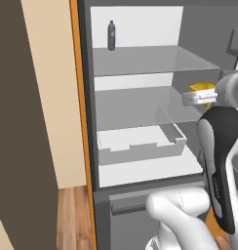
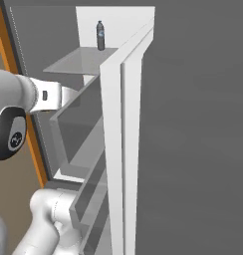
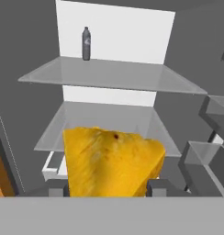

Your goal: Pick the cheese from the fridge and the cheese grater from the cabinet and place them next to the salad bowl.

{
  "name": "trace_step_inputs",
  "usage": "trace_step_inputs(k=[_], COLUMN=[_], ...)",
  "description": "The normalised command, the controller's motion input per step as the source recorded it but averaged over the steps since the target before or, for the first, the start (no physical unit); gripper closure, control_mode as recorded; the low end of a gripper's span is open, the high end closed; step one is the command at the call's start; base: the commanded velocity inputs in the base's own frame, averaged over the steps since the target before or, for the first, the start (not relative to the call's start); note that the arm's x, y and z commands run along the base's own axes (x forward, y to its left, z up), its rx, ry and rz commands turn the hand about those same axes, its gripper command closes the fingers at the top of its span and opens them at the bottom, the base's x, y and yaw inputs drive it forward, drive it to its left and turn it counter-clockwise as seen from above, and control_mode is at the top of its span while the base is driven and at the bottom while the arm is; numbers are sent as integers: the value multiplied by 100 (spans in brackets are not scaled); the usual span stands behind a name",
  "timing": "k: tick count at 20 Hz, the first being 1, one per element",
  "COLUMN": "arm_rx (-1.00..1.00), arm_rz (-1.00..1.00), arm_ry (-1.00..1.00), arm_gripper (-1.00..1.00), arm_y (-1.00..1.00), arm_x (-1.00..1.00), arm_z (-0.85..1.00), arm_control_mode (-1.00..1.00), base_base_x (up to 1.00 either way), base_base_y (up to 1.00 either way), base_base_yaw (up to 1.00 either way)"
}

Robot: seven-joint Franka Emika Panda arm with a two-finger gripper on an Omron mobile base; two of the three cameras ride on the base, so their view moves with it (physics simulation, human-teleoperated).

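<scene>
A: What does the cheese (image 3: 111, 160) look like?
B: A mottled yellow-orange wedge, clamped between the gripper (image 3: 107, 188) fingertips, in front of the fridge (image 3: 114, 75) shelves.
A: Anything hidden?
B: Its lower edge is cut off; beyond the jaws, the bottle's (image 3: 86, 43) label is unreadable.

**Fridge shelves before me**

Inside the tall grey-walled fridge (image 1: 87, 97) I face, a small dark bottle (image 1: 111, 35) stands upright on the clear top shelf (image 1: 145, 61), near the white back wall. The clear middle shelf (image 1: 135, 110) is below, then a white drawer tray (image 1: 140, 144).
</scene>
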Motion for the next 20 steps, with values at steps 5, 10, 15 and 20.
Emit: trace_step_inputs(k=[5,10,15,20], arm_rx=[0,0,0,0], arm_rz=[0,3,0,0], arm_ry=[2,0,0,0], arm_gripper=[100,100,100,100], arm_y=[6,8,0,0], arm_x=[-5,-7,0,0], arm_z=[-27,-16,0,0], arm_control_mode=[-100,-100,100,100], base_base_x=[0,0,-92,-100], base_base_y=[0,0,3,5], base_base_yaw=[0,0,0,0])
